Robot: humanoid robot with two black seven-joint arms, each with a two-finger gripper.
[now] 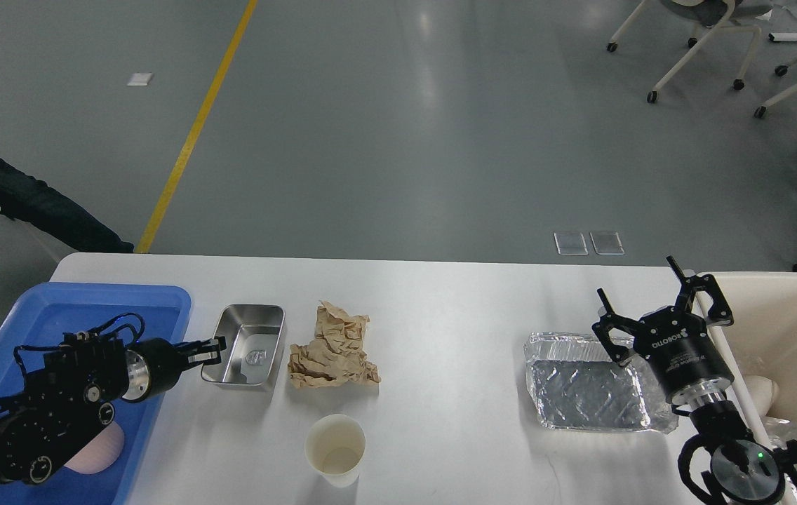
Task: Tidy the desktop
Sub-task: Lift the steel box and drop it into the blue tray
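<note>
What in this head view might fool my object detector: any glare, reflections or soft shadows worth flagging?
Head view: sharp throughout, no motion blur. Ceiling light glares in a pale streak on the floor. The foil tray and steel tin give bright reflections. The desktop is evenly lit, shadows faint. The left gripper is dark against the tin's rim.

Robotics lab or industrial test hall. Grey glossy sealed floor (pixel 384 140), yellow lane line (pixel 195 126) painted across it, white castor chairs (pixel 707 42) at far right, white desktop (pixel 440 308) set up as test station.
</note>
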